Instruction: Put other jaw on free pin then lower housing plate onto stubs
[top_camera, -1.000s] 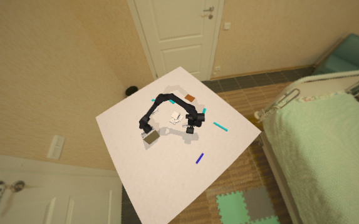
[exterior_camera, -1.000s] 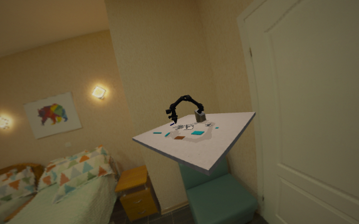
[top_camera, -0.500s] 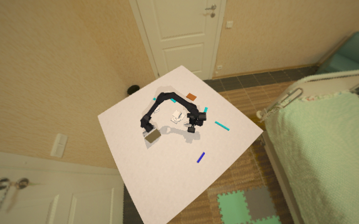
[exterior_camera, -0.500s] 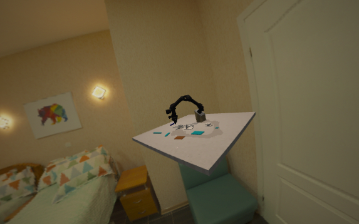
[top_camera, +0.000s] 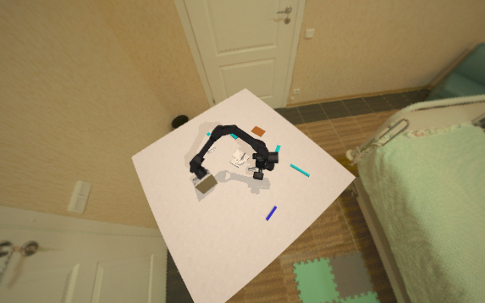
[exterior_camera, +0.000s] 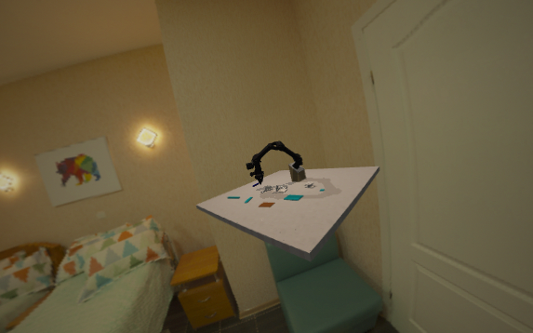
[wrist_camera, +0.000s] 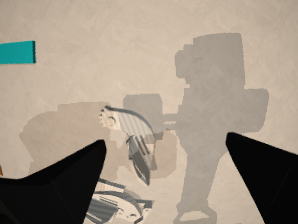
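Note:
My gripper (wrist_camera: pixel 166 143) (exterior_camera: pixel 260 181) is wide open and empty above the table. A loose pale grey jaw (wrist_camera: pixel 136 124) (top_camera: pixel 252 169), with gear teeth at its rounded end and a pointed tip, lies below and between the fingers in the wrist view, nearer the left finger. The white base assembly (top_camera: pixel 239 157) (exterior_camera: pixel 280 189) is beside it; part of it shows at the bottom of the wrist view (wrist_camera: pixel 120 204), partly behind the left finger. Another small pale part (top_camera: pixel 211 150) (exterior_camera: pixel 310 185) lies apart, nearer the arm's base. Pins, stubs and gear mesh are too small to make out.
Teal bars (top_camera: pixel 300 170) (wrist_camera: pixel 17 52) (top_camera: pixel 278 149), an orange plate (top_camera: pixel 258 131) (exterior_camera: pixel 266 205), a teal plate (top_camera: pixel 234 136) (exterior_camera: pixel 293 197) and a blue bar (top_camera: pixel 271 213) lie around the work area. The arm's box-shaped base (top_camera: pixel 206 184) (exterior_camera: pixel 298 173) stands on the table.

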You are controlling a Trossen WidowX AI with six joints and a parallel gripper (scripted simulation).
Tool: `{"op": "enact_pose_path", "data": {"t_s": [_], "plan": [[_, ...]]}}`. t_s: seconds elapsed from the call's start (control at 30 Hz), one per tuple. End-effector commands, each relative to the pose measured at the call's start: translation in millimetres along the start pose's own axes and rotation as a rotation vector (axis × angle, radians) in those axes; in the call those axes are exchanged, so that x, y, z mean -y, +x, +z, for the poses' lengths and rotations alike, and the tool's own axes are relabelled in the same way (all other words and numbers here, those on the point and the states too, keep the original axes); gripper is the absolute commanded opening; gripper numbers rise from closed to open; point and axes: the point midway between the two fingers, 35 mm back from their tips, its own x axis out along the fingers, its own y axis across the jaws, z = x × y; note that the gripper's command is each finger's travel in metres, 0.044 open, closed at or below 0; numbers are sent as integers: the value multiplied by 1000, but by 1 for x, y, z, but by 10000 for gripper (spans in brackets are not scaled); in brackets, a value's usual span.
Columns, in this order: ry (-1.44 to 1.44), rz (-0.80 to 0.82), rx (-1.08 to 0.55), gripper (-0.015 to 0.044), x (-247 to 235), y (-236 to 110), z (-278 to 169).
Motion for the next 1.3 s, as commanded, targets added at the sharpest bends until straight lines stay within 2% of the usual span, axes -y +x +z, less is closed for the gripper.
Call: {"op": "enact_pose_path", "data": {"t_s": [0.0, 0.03, 0.13, 0.6, 1.2, 1.27], "plan": [[3, 1, 0, 440, 0, 0, 0], [3, 1, 0, 440, 0, 0, 0], [-7, -5, 0, 361, 0, -9, -1], [-7, -5, 0, 0, 0, -9, -1], [-7, -5, 0, 0, 0, -9, -1], [-1, -1, 0, 53, -1, -9, -1]]}}
